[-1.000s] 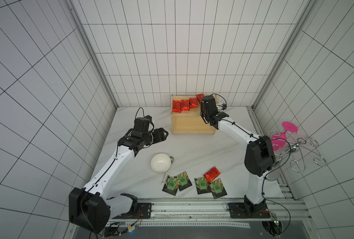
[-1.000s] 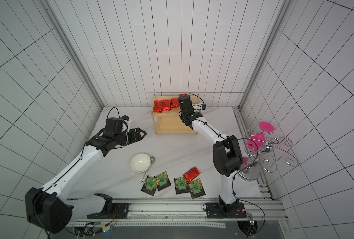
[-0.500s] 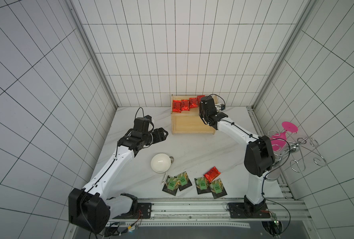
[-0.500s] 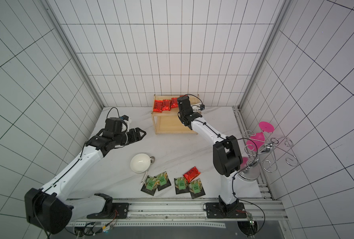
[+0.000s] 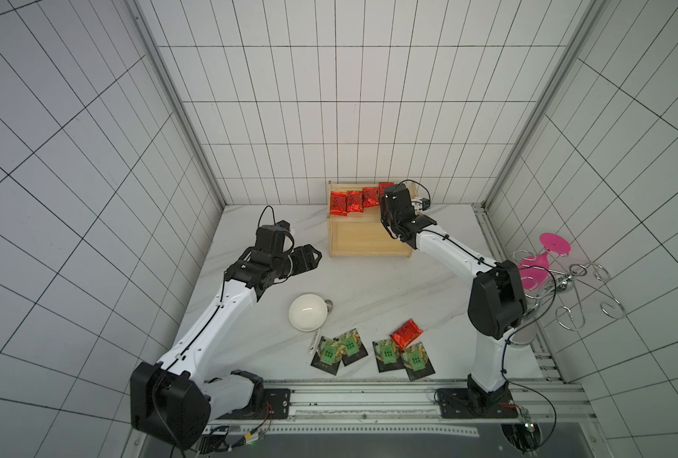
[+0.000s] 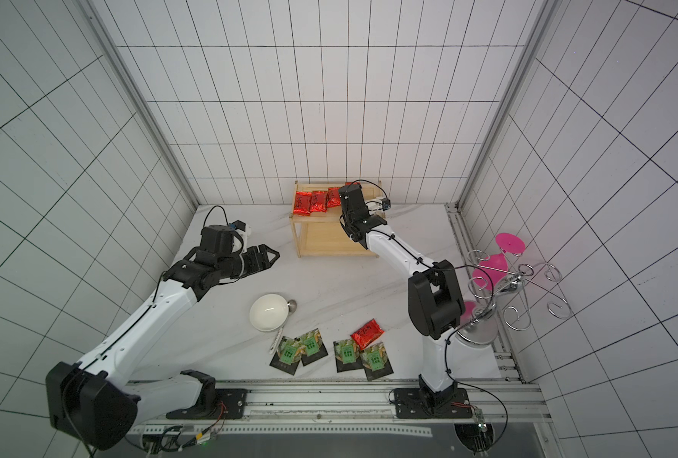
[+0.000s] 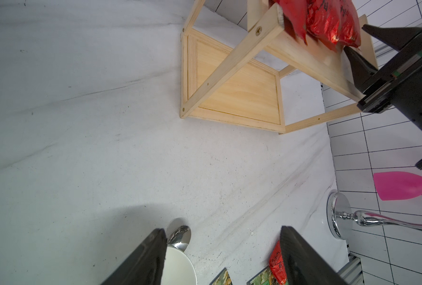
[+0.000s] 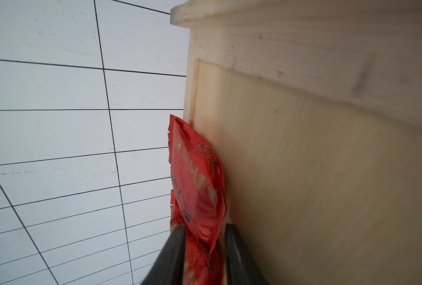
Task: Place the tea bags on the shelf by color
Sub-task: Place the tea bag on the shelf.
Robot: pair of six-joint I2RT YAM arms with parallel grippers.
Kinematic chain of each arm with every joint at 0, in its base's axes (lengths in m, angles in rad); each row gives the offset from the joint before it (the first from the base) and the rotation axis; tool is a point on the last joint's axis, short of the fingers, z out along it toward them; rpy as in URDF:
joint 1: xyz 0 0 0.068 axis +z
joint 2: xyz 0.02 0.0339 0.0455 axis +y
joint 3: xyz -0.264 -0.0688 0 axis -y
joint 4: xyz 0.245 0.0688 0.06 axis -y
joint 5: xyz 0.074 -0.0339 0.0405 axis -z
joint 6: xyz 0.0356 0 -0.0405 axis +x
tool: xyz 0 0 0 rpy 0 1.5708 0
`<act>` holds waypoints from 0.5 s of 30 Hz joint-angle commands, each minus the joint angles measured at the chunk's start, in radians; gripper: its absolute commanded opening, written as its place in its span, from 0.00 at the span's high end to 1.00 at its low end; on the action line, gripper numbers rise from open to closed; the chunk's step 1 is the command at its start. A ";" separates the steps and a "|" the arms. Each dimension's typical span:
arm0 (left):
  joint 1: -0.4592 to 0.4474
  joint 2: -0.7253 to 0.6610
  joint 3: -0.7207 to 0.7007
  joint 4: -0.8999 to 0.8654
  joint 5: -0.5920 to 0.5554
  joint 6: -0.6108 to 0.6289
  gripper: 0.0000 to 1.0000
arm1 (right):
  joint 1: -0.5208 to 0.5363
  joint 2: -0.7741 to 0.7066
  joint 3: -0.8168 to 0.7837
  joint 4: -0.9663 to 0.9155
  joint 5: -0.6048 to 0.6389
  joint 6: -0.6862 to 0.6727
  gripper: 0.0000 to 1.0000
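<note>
The shiny red foil tea sachets [image 5: 354,201] are judged light, puffy and slippery, so a flat sealed end is best pinched. Four are lined up on the top board of the small pale wooden shelf [image 5: 369,238]; one more red sachet [image 5: 406,332] and four flat black packets [image 5: 329,352] with green labels are left on the white table [image 5: 369,285]. The right gripper [image 8: 205,228] is stretched over the top board, its jaws parted loosely around the end sachet [image 8: 195,172], not squeezing it. The left gripper [image 7: 223,230] is held wide open and empty.
</note>
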 commanded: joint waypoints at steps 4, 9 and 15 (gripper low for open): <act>0.005 -0.025 -0.001 0.008 0.001 0.006 0.24 | 0.027 -0.200 -0.121 -0.011 -0.082 -0.246 0.58; -0.046 -0.015 0.000 0.006 -0.019 0.000 0.24 | 0.080 -0.479 -0.410 -0.067 -0.086 -0.625 0.55; -0.183 0.037 -0.043 0.032 -0.028 -0.058 0.24 | 0.202 -0.778 -0.794 -0.261 -0.006 -0.928 0.57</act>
